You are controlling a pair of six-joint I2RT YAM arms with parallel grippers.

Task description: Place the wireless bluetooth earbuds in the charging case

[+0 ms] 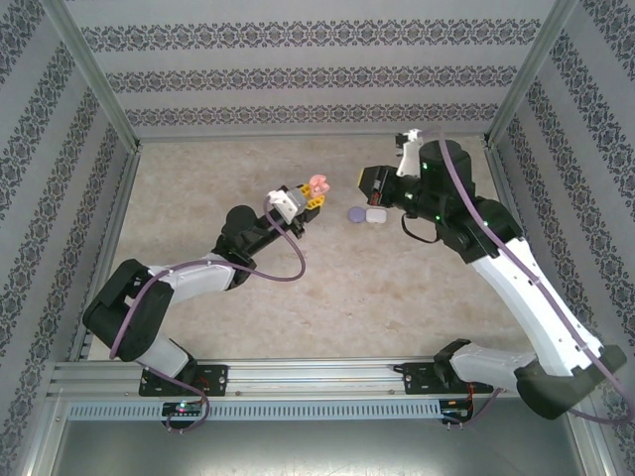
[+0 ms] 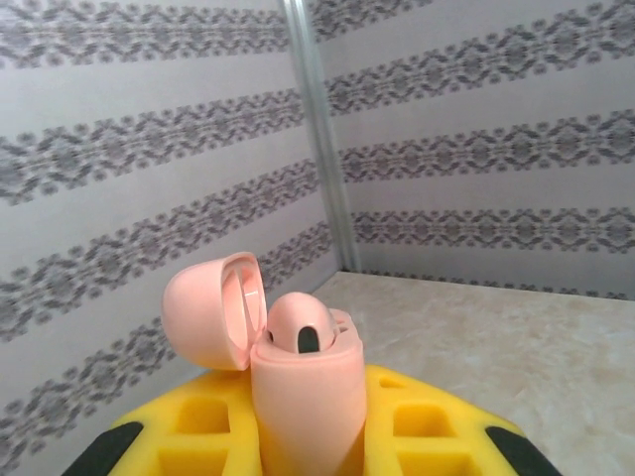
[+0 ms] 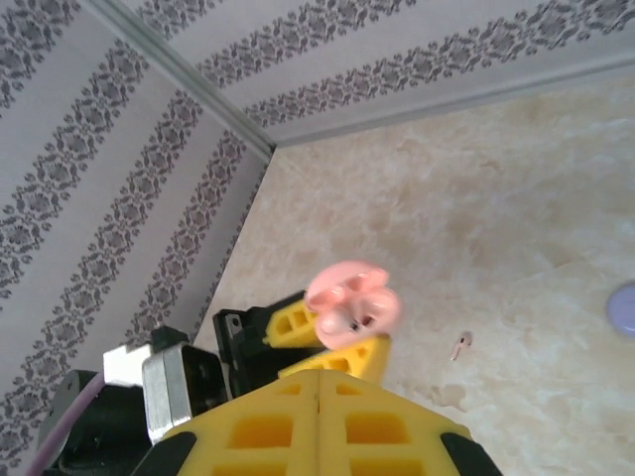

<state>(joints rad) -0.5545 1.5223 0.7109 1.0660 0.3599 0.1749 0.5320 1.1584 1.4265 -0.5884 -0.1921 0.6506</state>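
Observation:
My left gripper [image 1: 309, 201] is shut on an open pinkish charging case [image 1: 317, 185], holding it upright above the table. In the left wrist view the case [image 2: 303, 397] stands between the yellow fingers [image 2: 427, 436], its lid [image 2: 208, 312] hinged back to the left. One pinkish earbud [image 2: 301, 327] sits in it. The right wrist view shows the same case [image 3: 352, 297] from above, and a loose pinkish earbud [image 3: 459, 344] lying on the table to its right. My right gripper [image 3: 317, 421] is shut with nothing between its fingers, hovering just right of the case [image 1: 365, 179].
A purple case [image 1: 355, 212] and a white case [image 1: 375, 215] lie side by side on the beige table [image 1: 248, 297], under the right gripper. The purple one shows at the right edge [image 3: 625, 307]. Patterned walls and metal posts [image 2: 317, 129] enclose the table.

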